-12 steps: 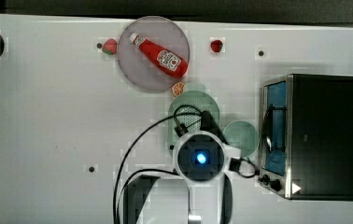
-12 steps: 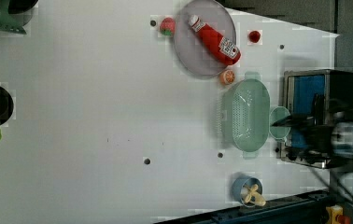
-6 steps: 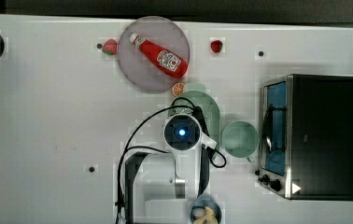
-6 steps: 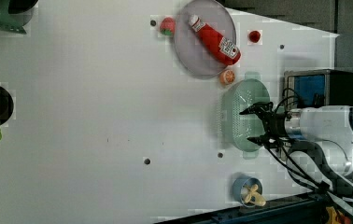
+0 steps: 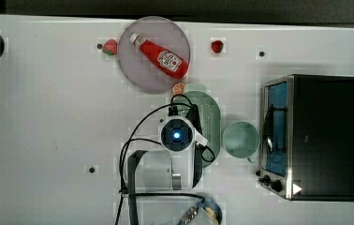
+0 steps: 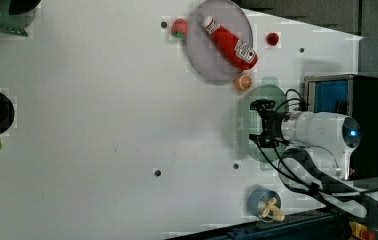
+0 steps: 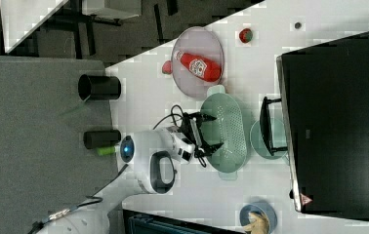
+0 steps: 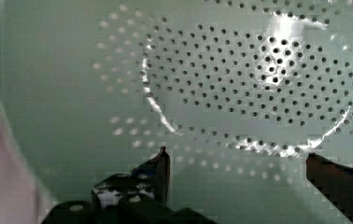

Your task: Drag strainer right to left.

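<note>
1. The strainer lies between the grey plate and the green cup, just beside the black oven, on the white table.
2. The gripper hangs over the basin with its fingers spread wide, holding nothing.
3. To do the step well, I judge it should lower one finger inside the wall on the right view's left, then pull steadily and level so the light plastic does not tip.
4. In the top view, the arm covers much of the strainer.
5. Whether the fingertips touch the basin floor cannot be told.

Strainer between plate and cup.
</note>
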You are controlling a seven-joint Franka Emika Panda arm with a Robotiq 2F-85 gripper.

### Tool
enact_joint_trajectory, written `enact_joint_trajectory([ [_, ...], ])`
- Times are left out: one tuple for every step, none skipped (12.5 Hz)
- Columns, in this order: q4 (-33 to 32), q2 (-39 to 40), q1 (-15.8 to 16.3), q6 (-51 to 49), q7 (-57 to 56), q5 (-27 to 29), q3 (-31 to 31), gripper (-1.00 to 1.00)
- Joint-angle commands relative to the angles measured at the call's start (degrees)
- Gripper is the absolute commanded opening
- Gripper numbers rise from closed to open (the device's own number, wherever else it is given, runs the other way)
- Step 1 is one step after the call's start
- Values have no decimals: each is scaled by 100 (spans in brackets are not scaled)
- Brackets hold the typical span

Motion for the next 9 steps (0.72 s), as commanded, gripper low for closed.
enact_joint_trajectory([
  [-77,83,41,164,559,63,27,100],
  [-79,124,81,186,667,82,50,100],
  [-78,137,131,185,782,85,78,100],
  [-70,141,181,184,932,85,121,100],
  [-65,142,243,189,1119,85,141,100],
  [-54,151,314,187,1217,85,172,100],
  [-43,165,398,185,1287,85,188,100],
  [-29,180,491,182,1312,86,190,100],
  [-12,195,581,175,1321,91,190,100],
])
